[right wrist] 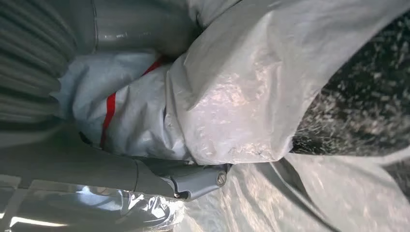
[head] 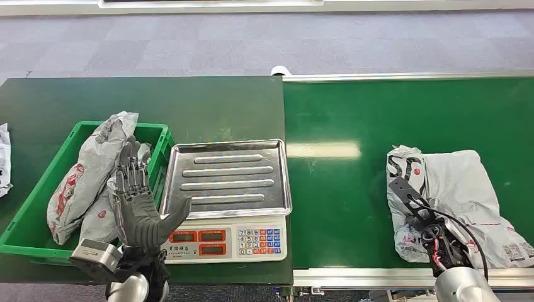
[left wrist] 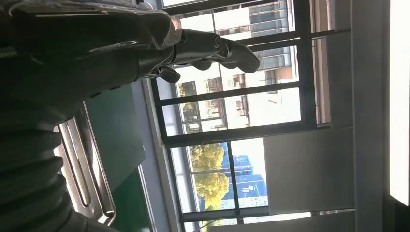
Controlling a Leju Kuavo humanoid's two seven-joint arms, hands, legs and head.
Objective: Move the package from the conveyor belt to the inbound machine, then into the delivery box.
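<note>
Right hand (head: 420, 211) grasping crumpled grey plastic mailer package (head: 463, 189) on green conveyor belt (head: 352, 119); left hand (head: 135, 201) released, fingers spread, holding nothing.
Package: wrinkled glossy grey poly bag, red and black print, white label at its near right corner; lies flat near the belt's near edge, right of centre, long axis roughly along the belt, slightly skewed with right end nearer the near edge. Right wrist view: grey thumb (right wrist: 193, 180) pressed into the film, bag bunched with a red stripe showing. Left hand upright over the near right corner of green plastic crate (head: 38, 195) holding similar grey bags (head: 88, 170), just left of silver-tray electronic scale (head: 230, 195) on dark green worktop (head: 189, 107).
</note>
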